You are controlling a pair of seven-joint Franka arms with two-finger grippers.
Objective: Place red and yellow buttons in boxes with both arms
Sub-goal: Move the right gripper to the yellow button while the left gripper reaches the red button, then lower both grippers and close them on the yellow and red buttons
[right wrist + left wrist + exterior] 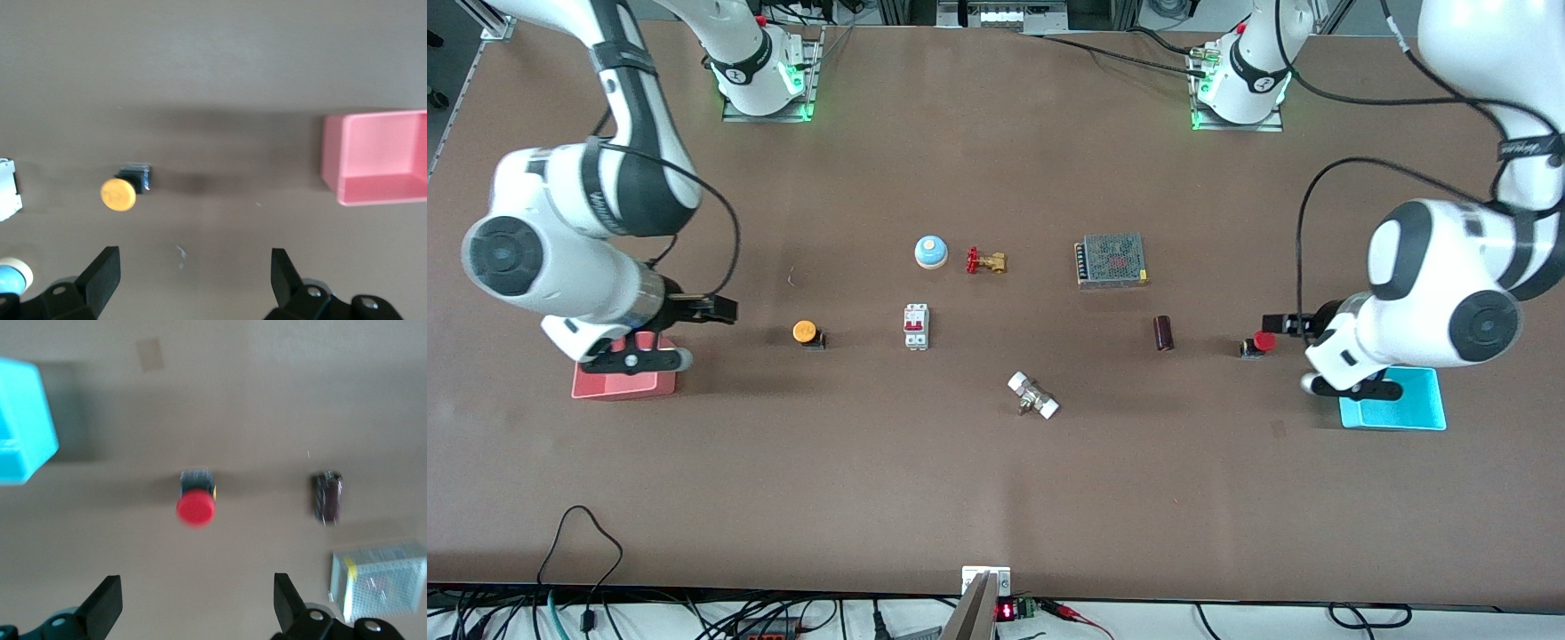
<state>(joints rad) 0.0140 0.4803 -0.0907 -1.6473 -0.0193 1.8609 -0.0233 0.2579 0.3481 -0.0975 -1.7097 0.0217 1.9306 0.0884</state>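
Note:
The orange-yellow button point(807, 333) lies on the table between the pink-red box point(623, 380) and the middle. My right gripper point(716, 309) is open and empty, over bare table between that box and the button. In the right wrist view the button point(119, 193) and box point(377, 157) lie ahead of the open gripper point(193, 283). The red button point(1258, 342) lies beside the cyan box point(1405, 404). My left gripper point(1276, 322) is open and empty, high over the table near the red button. The left wrist view shows the button point(196, 507), the box point(23, 420) and the open gripper point(197, 607).
Mid-table stand a blue bell point(930, 252), a brass valve with red handle point(985, 261), a white circuit breaker point(916, 326), a white fitting point(1033, 396), a brown cylinder point(1163, 332) and a mesh-covered power supply point(1111, 260).

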